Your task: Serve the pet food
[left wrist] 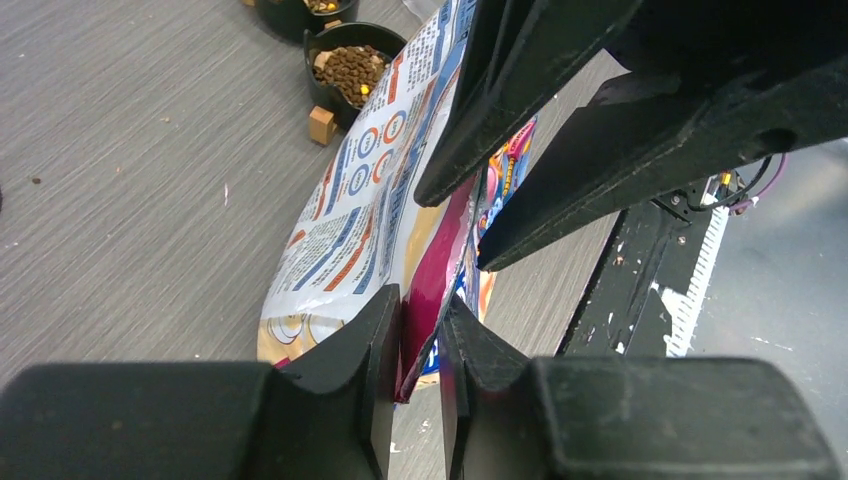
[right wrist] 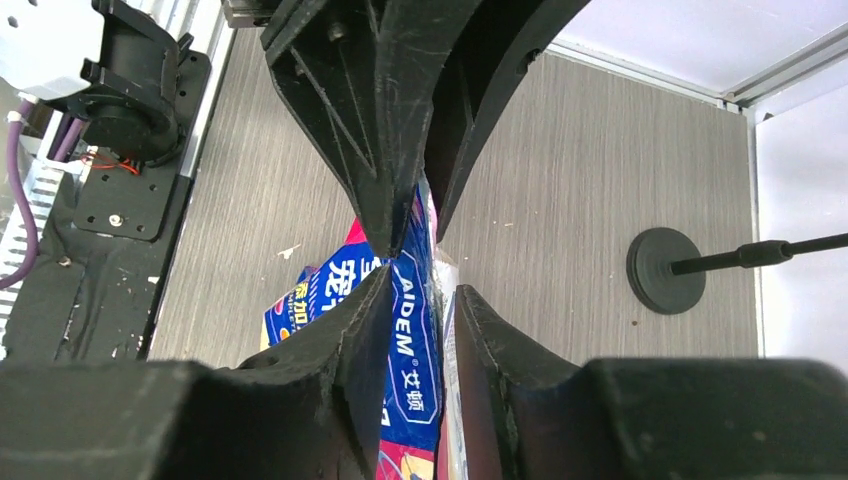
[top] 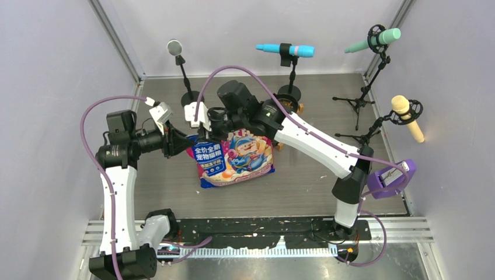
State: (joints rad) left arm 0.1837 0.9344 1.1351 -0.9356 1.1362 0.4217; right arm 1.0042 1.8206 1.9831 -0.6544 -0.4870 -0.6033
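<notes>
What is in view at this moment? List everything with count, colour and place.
pet food bag: one, pink and blue with yellow accents, table centre, its top edge lifted.
kibble: brown pellets, inside the bowls.
bowls: two, black with tan feet, just beyond the bag.
microphones: four on stands, grey, cyan, green and yellow, along the back and right.
purple device: one, at the table's right edge.
table: one, grey wood-grain.
arms: two, white and black, based at the near edge.
left fingers: black, closing on the bag's edge.
right fingers: black, closing on the bag's edge beside them.
</notes>
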